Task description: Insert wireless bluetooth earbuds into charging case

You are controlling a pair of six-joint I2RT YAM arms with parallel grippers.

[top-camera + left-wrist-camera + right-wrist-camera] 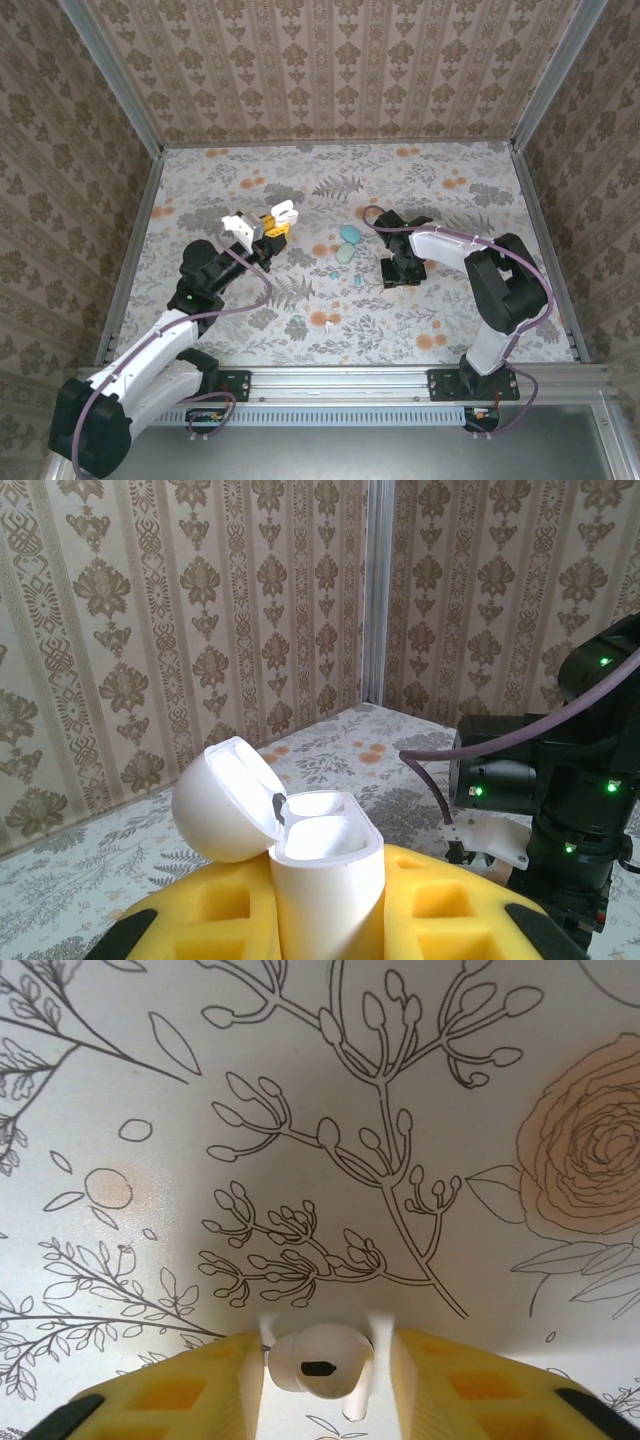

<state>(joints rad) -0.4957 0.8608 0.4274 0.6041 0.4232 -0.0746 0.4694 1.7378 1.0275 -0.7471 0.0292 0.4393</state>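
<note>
Right end effector (318, 1362) pointed down at the counter (330, 1110) and had a white earbud (312, 1358) between its open yellow pads (170, 1400). The earbud looked smooth and round, like a little bean, with a dark oval hole in its face. It sat very low over the counter, and I could not tell if it touched. The counter was flat, with drawn flowers and twigs all over it. A bit farther out lay some tiny teal bits (335, 272), and past them two teal cases (350, 234), smooth like pebbles and close together. Farther off, the left end effector (265, 228) squeezed a white charging case (328, 870) and held it upright. Its round lid (225, 800) was flipped open to one side, and the inside was hollow. The case looked hard and shiny. It seemed the picking-up step was not done yet. Next, I think, the earbud had to be gripped and carried over to the open case, lined up with the hollow and set in gently, since it is so small and slippery. At the very back stood the patterned wall (340, 70).
</note>
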